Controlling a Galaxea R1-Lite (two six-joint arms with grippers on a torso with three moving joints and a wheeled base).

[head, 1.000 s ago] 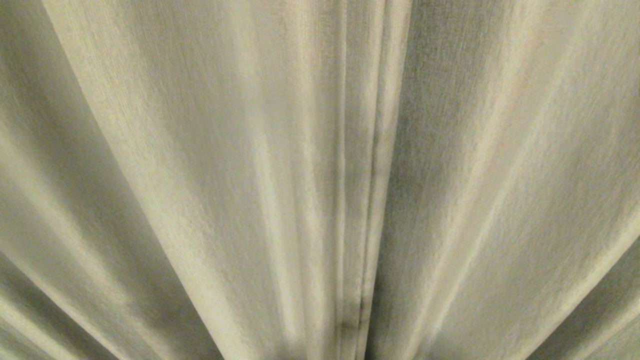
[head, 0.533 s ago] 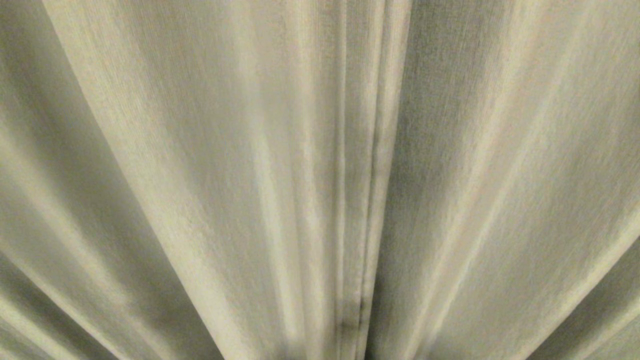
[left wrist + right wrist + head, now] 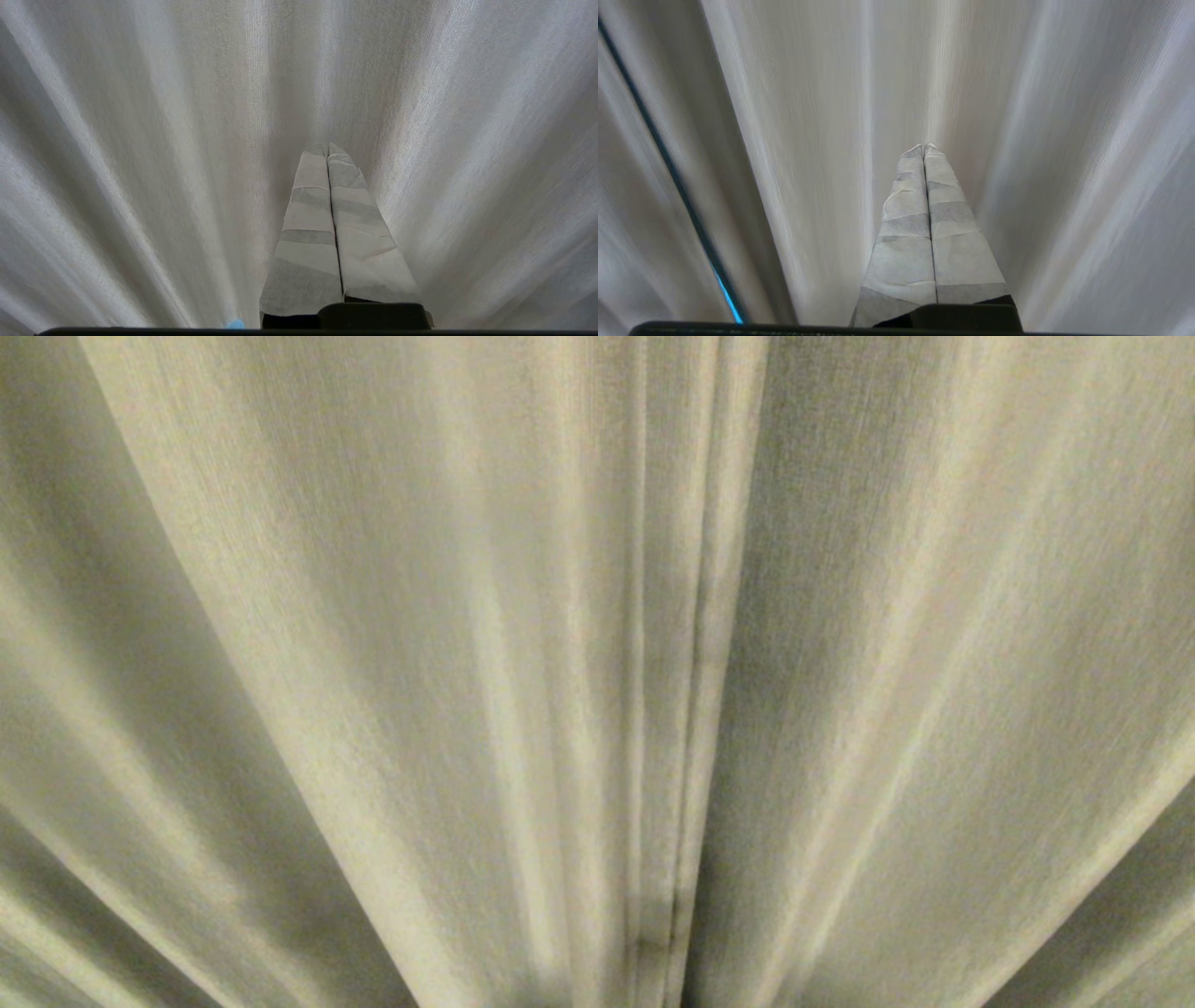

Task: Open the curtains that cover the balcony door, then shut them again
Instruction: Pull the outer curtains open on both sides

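While both claws are closed, the curtains hang just ahead

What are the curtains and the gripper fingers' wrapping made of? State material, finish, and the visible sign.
Curtains: likely thick woven beige-cream fabric, matte; fine vertical weave and soft pleats show.
Left gripper and right gripper fingers: seemingly wrapped in whitish matte tape; overlapping creased bands show.

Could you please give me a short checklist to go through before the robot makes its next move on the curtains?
1. Curtains drawn shut, panel edges meeting at the seam: ok.
2. Left gripper shut and empty: ok.
3. Right gripper shut and empty: ok.
4. Jaws open, ready to grasp an edge: not ok.
5. Dark gap between folds beside the right gripper: ok.
6. Door behind the fabric free of obstacles: cannot tell.
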